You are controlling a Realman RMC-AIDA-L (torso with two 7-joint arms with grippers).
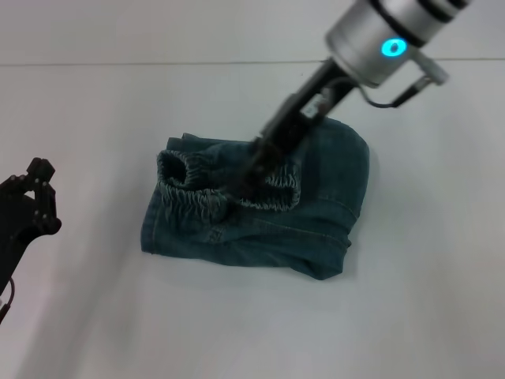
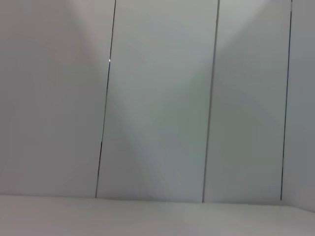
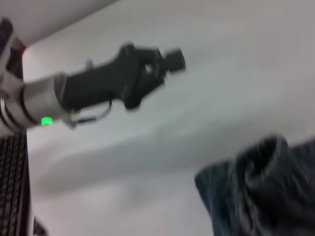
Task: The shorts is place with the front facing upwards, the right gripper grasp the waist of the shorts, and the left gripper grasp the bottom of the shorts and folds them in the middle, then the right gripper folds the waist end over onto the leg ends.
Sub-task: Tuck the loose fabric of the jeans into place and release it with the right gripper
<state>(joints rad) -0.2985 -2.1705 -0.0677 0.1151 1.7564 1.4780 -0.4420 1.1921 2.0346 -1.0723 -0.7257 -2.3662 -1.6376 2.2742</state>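
Near the middle of the counter (image 1: 442, 300), the right arm slants down from the far right corner, its gripper (image 1: 251, 170) over the elastic waist of the shorts (image 1: 260, 229) and wide open above that gathered band. The denim shorts lie folded into a compact, rumpled bundle, waistband bunched on top and a smooth fold rounding the side toward the right edge. By the left edge the left gripper (image 1: 35, 197) hangs apart from the cloth; it is closed. From the right wrist, it (image 3: 147, 73) shows beyond the cloth.
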